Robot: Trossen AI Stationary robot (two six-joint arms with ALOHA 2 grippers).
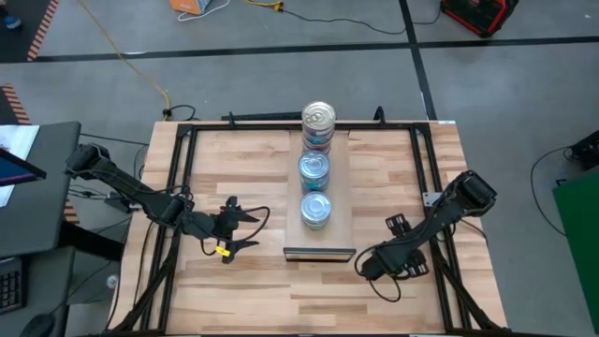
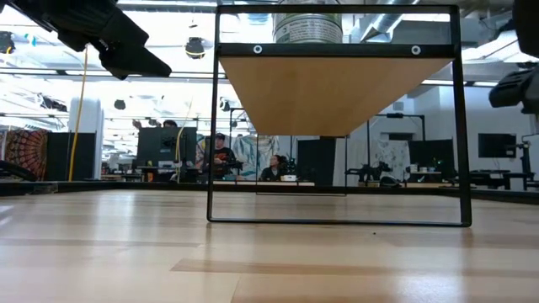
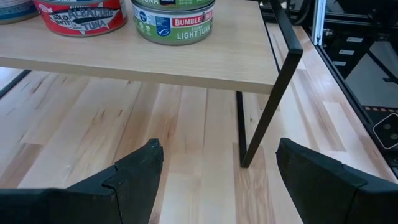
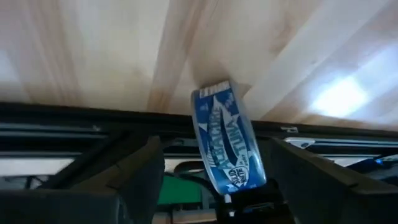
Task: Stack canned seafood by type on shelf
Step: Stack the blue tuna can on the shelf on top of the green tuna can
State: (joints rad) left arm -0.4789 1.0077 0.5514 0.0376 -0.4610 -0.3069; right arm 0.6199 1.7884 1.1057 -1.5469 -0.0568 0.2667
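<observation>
Left gripper [image 1: 245, 230] hovers over the striped wood tabletop [image 1: 234, 168] left of the light-wood shelf [image 1: 339, 225], jaws spread, empty. Round flat tins [image 1: 315, 208] line the shelf. Right gripper [image 1: 367, 266] near the tabletop's right side, jaws released around a blue-labelled tin [image 4: 227, 140].

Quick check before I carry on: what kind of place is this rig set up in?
Probably a robotics lab or workshop, not a shop: bare concrete floor with loose cables, monitors and equipment racks behind the table, and people seated at workstations across the room.
</observation>
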